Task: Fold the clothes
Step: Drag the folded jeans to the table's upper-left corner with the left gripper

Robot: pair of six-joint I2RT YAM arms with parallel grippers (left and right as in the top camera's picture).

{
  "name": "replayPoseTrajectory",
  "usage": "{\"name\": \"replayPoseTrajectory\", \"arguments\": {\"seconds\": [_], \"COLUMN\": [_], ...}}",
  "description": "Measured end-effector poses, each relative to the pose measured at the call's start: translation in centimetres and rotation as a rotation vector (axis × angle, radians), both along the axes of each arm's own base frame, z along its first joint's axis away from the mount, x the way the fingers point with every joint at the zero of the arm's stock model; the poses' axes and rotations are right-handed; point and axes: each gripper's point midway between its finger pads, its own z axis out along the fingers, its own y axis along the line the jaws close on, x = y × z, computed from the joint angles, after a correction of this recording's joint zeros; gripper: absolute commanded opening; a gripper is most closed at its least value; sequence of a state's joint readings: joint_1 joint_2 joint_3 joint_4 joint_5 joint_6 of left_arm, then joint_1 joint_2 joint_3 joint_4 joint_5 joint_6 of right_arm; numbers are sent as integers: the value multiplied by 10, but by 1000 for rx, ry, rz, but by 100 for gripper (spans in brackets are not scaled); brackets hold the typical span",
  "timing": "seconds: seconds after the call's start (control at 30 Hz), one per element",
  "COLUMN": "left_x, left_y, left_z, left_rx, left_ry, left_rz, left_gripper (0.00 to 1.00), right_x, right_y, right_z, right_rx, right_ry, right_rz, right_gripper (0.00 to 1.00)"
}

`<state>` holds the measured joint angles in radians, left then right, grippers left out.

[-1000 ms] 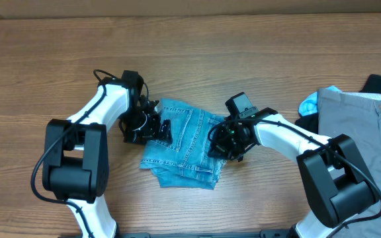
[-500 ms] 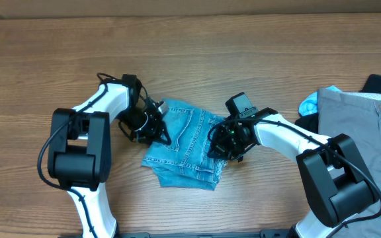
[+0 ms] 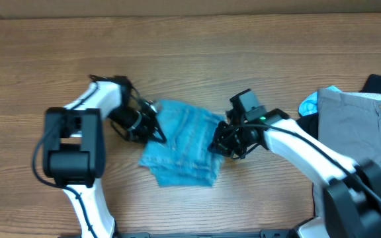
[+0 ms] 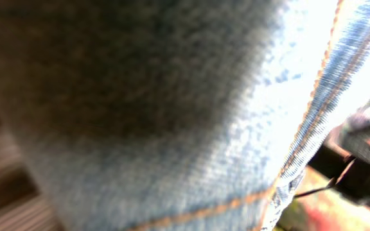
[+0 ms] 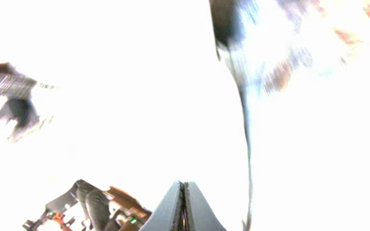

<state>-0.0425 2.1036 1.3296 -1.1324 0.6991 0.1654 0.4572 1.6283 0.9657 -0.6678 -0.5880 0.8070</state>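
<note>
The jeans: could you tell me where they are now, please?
In the overhead view, the jeans lie at mid-table between the left arm and the right arm.

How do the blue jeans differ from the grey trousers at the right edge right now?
The jeans are light-blue denim, the grey trousers plain grey. The jeans lie as a folded bundle mid-table; the grey trousers lie flat, cut by the frame. The left claw and right claw sit at the jeans' edges, neither near the grey trousers. Both rest on the table.

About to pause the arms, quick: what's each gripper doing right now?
Left gripper: at the left edge of the jeans; open or closed cannot be told.
Right gripper: closed, at their right edge.
</note>
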Motion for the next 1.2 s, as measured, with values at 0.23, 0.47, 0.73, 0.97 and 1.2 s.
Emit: {"name": "replayPoseTrajectory", "arguments": {"seconds": [0.23, 0.47, 0.73, 0.97, 1.2], "left_x": [103, 142, 132, 110, 81], "left_y": [116, 255, 337, 321, 320], "left_z": [42, 50, 46, 36, 28], "left_rx": [43, 192, 290, 324, 413], "left_ry": [-238, -345, -235, -109, -42], "left_rz": [361, 797, 1199, 1174, 1087], "left_gripper": [4, 4, 79, 82, 51], "right_x": [17, 17, 16, 18, 18], "right_y": [0, -3, -6, -8, -9], "right_z": [84, 88, 85, 83, 83], "right_rx": [83, 77, 59, 40, 35], "right_ry": [-260, -272, -261, -269, -271], "right_rz": [-24, -33, -38, -47, -50], "right_gripper": [4, 4, 4, 4, 5]}}
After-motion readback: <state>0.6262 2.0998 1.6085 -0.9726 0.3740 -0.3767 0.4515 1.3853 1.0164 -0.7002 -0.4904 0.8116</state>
